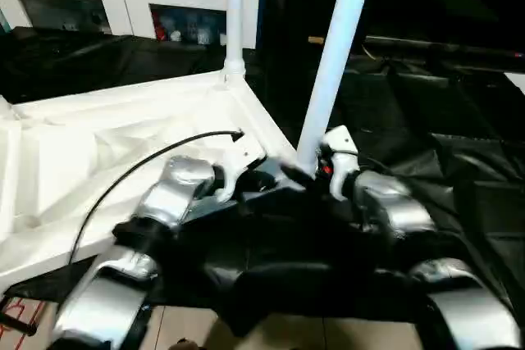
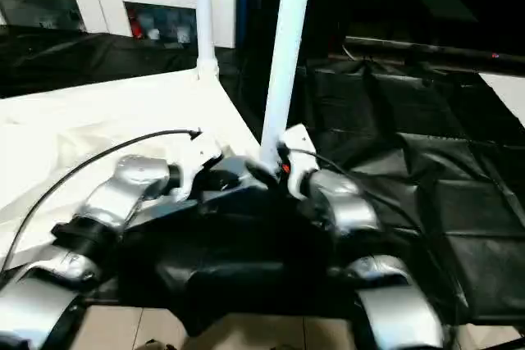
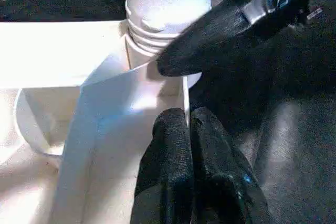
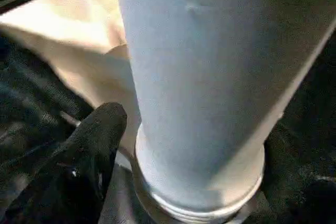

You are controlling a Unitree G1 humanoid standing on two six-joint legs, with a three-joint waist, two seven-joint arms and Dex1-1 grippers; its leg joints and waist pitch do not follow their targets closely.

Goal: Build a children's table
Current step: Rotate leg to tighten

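The children's table, an all-white plastic top (image 1: 123, 145) lying upside down on black sheeting (image 1: 426, 120), is having its legs fitted. The right gripper (image 1: 305, 171) is sitting at the base of the near white tapered tubular leg (image 1: 336, 47), one black finger (image 3: 231, 30) touching the leg just above the threaded collar; whether it is clamping cannot be told. The left gripper (image 3: 190, 145), fingers closed, is pinching the thin wall of the top's near right rim beside that corner socket. The leg is leaning slightly right, so it is probably still being seated. A second white leg (image 1: 235, 14) is standing upright in the far corner socket. The next move likely calls for straightening the near leg and twisting it home while the top is steadied.
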